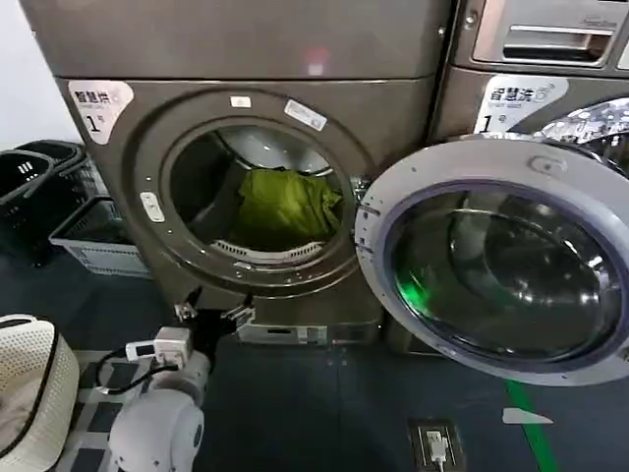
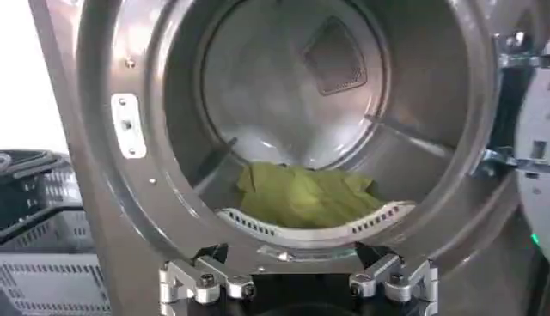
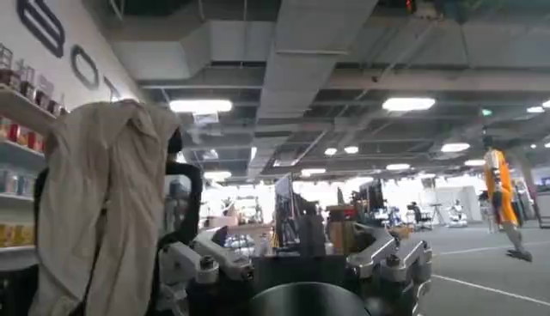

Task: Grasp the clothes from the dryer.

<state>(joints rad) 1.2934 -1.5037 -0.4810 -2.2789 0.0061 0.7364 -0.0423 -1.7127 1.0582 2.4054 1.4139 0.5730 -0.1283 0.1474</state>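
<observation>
Nearest the camera, the left hand [image 2: 296, 288] hovers just outside the dryer [image 1: 246, 187], fingers spread wide and lined up with the round opening, likely so it can go straight in. Olive-green clothes [image 2: 301, 196] lie crumpled on the drum floor behind the lip, untouched. To the right the door [image 1: 501, 261] hangs swung open, clearing the way. Away from the machine, the right hand [image 3: 301, 266] is spread too, idle.

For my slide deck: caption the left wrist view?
Open left gripper faces the dryer opening, olive-green clothes lying inside.
</observation>
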